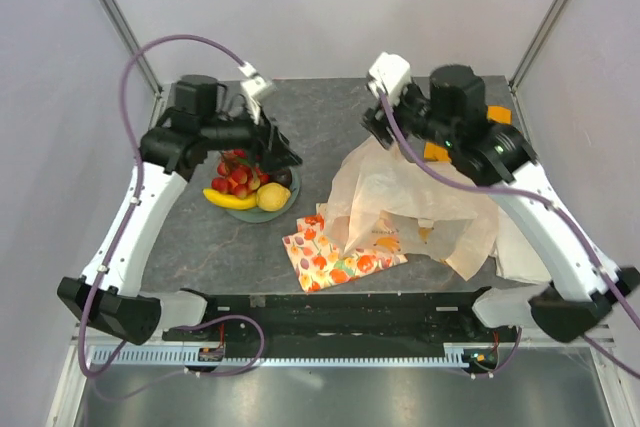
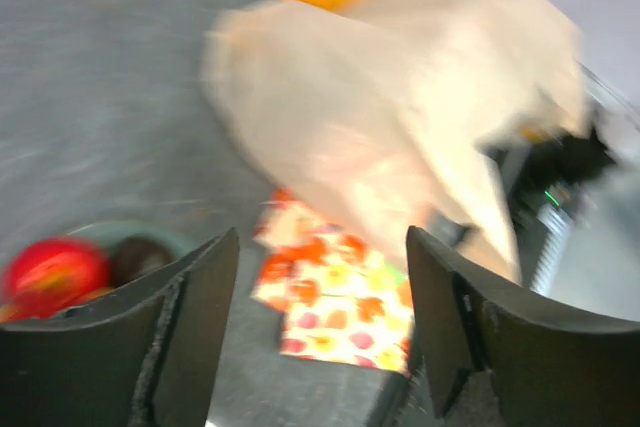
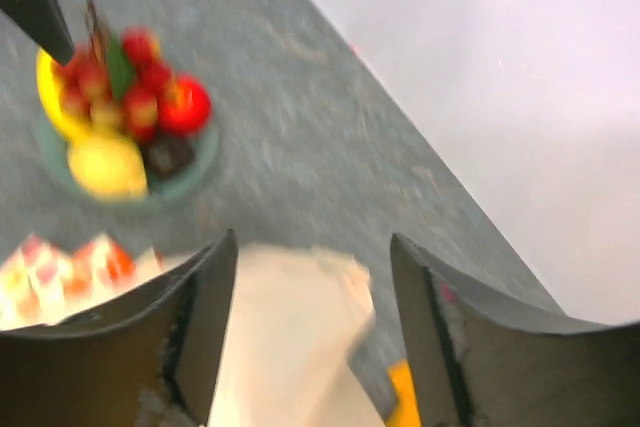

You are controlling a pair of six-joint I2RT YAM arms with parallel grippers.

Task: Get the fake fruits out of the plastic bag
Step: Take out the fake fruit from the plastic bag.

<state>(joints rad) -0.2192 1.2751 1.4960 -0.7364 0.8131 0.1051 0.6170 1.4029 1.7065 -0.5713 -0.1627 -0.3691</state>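
Grey speckled table (image 1: 320, 107) between pale walls (image 1: 330, 7) bears the crumpled cream plastic bag (image 1: 410, 202) right of centre, while the fake fruits (banana (image 1: 222, 198), lemon (image 1: 272, 196), red grapes (image 1: 238, 179), red apple (image 3: 185, 105)) lie heaped on a green plate (image 1: 250, 214) at the bag's 9 o'clock, apart from it. A fruit-patterned cloth (image 1: 335, 259) lies against the bag at its 7 o'clock. The left gripper (image 2: 320, 247) hangs over the plate's 1 o'clock rim and the right gripper (image 3: 312, 247) over the bag's 11 o'clock edge, both with fingers spread wide and gripping nothing.
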